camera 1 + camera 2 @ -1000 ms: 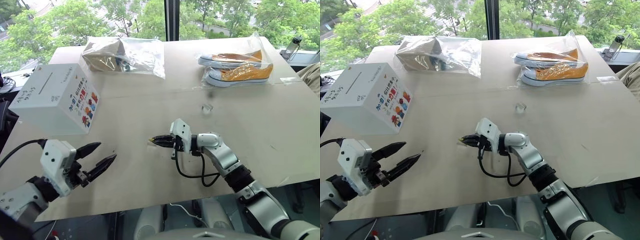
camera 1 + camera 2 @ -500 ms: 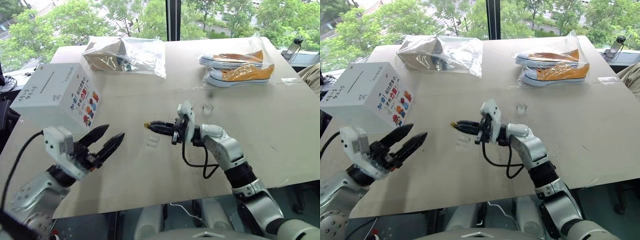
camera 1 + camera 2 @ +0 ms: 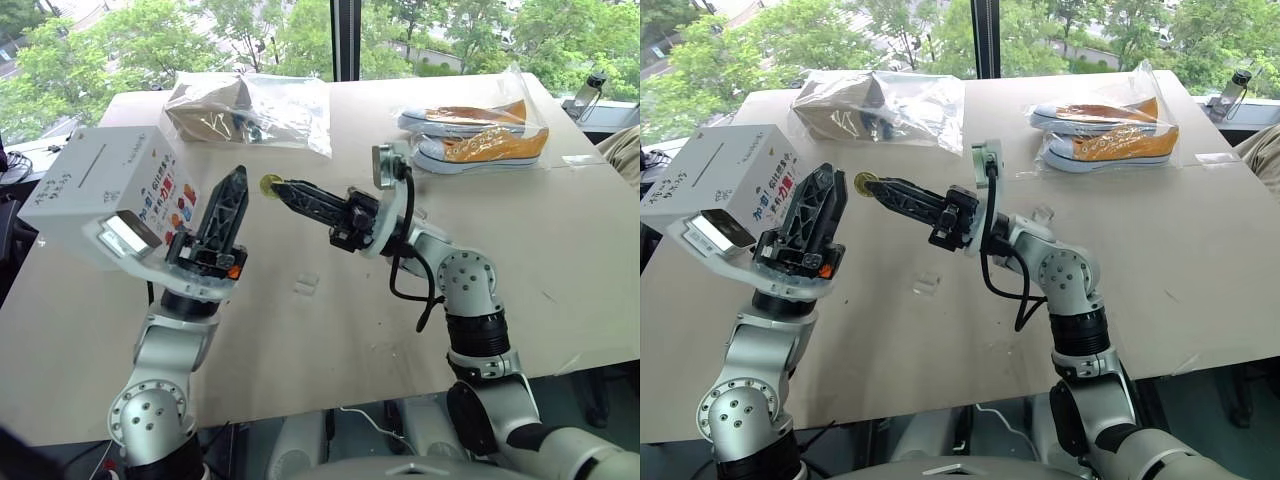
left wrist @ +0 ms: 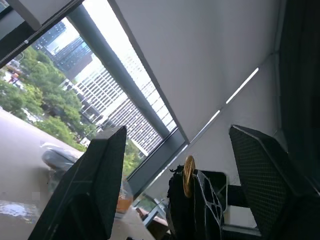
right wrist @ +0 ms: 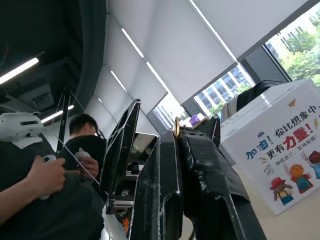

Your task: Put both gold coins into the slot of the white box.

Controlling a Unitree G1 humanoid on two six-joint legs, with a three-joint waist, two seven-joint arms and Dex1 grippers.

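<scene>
We are lifting both arms off the table (image 3: 560,260): a second ago the right gripper (image 3: 272,187) was low over the surface, and now it is raised, its fingers pressed together on one gold coin (image 3: 268,184). Our left gripper (image 3: 232,188) has swung up beside it, its fingers standing apart with the coin between them in the left wrist view (image 4: 188,176), and we judge a handover is coming. We cannot spot the second coin. Beyond, at the table's left edge, the white box (image 3: 110,195) is sitting with its slot (image 3: 87,164) facing up and open air above it. Farther off, the clear bag (image 3: 250,110) and the sneakers (image 3: 475,135) are lying well clear.
</scene>
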